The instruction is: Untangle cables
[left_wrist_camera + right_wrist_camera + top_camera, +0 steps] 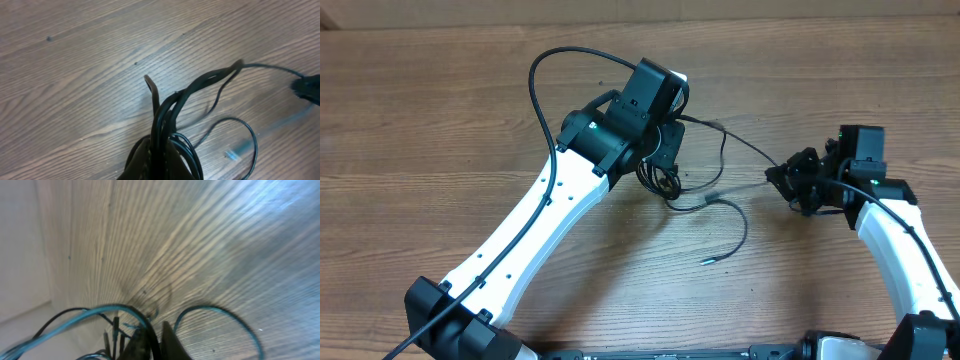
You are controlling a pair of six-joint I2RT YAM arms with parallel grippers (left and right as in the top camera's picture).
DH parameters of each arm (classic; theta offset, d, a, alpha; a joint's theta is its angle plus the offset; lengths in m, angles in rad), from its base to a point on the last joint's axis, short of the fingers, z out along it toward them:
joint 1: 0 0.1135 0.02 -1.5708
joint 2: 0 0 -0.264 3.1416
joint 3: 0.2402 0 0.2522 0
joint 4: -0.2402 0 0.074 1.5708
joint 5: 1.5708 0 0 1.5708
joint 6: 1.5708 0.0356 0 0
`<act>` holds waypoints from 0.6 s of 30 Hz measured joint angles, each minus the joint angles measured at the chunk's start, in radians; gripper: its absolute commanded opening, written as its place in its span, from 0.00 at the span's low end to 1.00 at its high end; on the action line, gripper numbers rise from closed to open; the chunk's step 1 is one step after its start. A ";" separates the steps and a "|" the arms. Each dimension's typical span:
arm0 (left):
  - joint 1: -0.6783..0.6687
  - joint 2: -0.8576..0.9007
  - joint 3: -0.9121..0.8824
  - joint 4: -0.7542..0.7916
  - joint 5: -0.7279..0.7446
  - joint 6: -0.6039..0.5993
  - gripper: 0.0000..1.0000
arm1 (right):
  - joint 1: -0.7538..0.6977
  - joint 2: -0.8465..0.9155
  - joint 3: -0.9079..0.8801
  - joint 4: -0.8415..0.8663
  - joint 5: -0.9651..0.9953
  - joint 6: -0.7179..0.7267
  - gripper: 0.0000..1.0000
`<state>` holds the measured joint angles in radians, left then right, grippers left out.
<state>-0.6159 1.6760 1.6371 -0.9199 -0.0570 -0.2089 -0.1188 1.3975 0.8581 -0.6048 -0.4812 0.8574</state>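
- The wooden table point(440, 120) carries everything. The work sits right of its middle, between the two arms.
- The left arm point(540, 215) reaches in from the lower left and the right arm point(905, 250) from the lower right. Their tips face each other across a gap.
- The left gripper point(665, 150) is clenched on the cables point(660, 182), a knot of thin black loops hanging just under it clear of the wood. In the left wrist view the cables point(165, 120) rise straight out of the closed left gripper point(156, 156) and fan away up and to the right.
- The right gripper point(790, 182) is closed too. It appears to pinch one strand point(740, 142) that runs out of the bundle, and in the right wrist view a cord curves in at the closed tips of the right gripper point(156, 339).
- That strand is the relation the next move depends on. Its long axis runs nearly level from the bundle on the left to the right gripper, sloping slightly toward the near edge. The bundle lies to the left of the right gripper, well apart from it, and the left arm is the nearer of the two. My judgement is that drawing the right arm away along this line would slide the strand out while the left one anchors the knot.
- A second cord with a grey plug point(715, 196) lies just below, near the same line.
- A loose end point(706, 261) curls toward the near edge, held by neither gripper.
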 measured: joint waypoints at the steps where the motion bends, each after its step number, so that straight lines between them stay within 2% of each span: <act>1: 0.000 0.000 0.000 0.000 -0.006 0.005 0.04 | -0.013 0.000 0.000 -0.010 -0.002 -0.018 0.56; 2: 0.000 0.000 0.000 0.000 -0.011 0.007 0.04 | -0.027 0.000 0.000 -0.020 0.001 -0.026 0.81; 3: 0.000 0.000 0.000 0.001 -0.016 0.008 0.04 | -0.034 0.000 0.000 -0.025 0.002 -0.031 0.93; 4: 0.000 0.000 0.000 0.003 -0.016 0.008 0.04 | -0.039 0.000 0.000 -0.026 -0.001 -0.040 1.00; 10: 0.000 0.000 0.000 0.009 0.016 0.029 0.04 | -0.039 0.000 0.000 0.019 -0.101 -0.163 1.00; 18: 0.000 0.000 0.000 0.031 0.260 0.206 0.04 | -0.039 0.000 0.000 0.075 -0.344 -0.388 1.00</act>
<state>-0.6155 1.6760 1.6371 -0.8890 0.2028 -0.0029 -0.1574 1.3975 0.8581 -0.5297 -0.8249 0.4694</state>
